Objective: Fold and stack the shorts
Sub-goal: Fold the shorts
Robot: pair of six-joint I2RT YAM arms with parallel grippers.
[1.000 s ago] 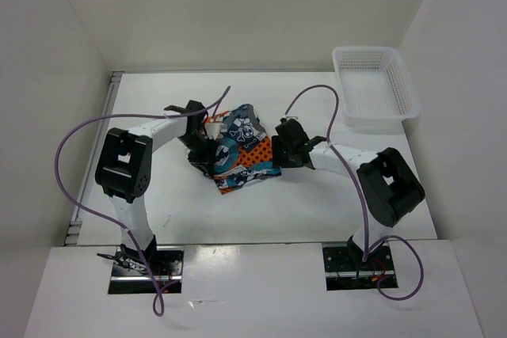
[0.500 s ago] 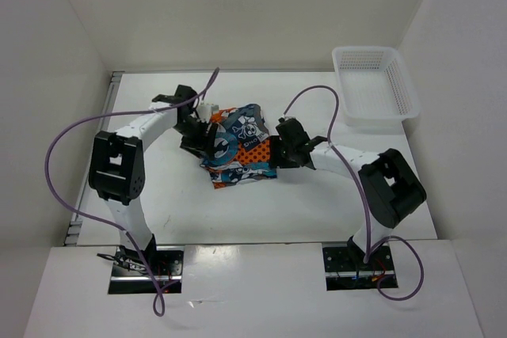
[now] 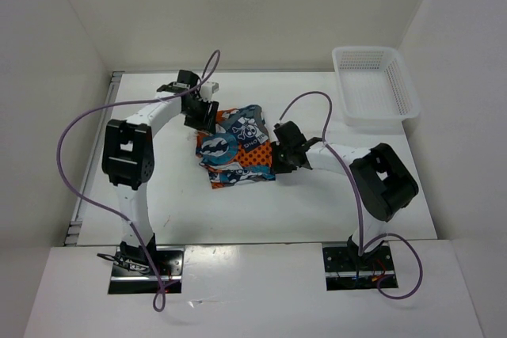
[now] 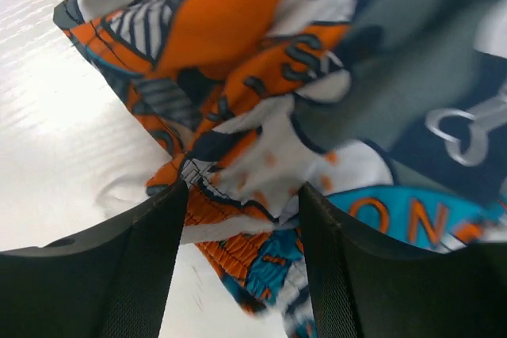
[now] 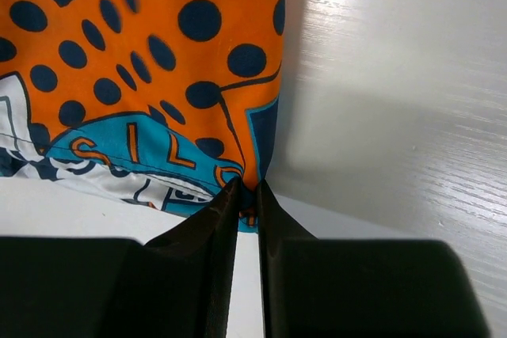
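Observation:
The shorts [image 3: 236, 146], a patchwork print of orange, blue, white and black, lie bunched in the middle of the table. My left gripper [image 3: 204, 114] hovers at their far left corner, open, and in the left wrist view the crumpled cloth [image 4: 261, 116] lies beneath and between the black fingers [image 4: 142, 267] without being pinched. At the shorts' right edge my right gripper [image 3: 275, 153] is shut on the cloth. The right wrist view shows the orange dotted fabric [image 5: 142, 77] with its hem clamped between the two fingertips [image 5: 226, 203].
A white mesh basket [image 3: 375, 85] stands at the far right of the table. White walls [image 3: 63, 53] enclose the table on three sides. Purple cables [image 3: 79, 128] loop off both arms.
My left gripper let go of the shorts and moved toward the far left corner. My right gripper closed on the shorts' right edge. The shorts now lie flatter.

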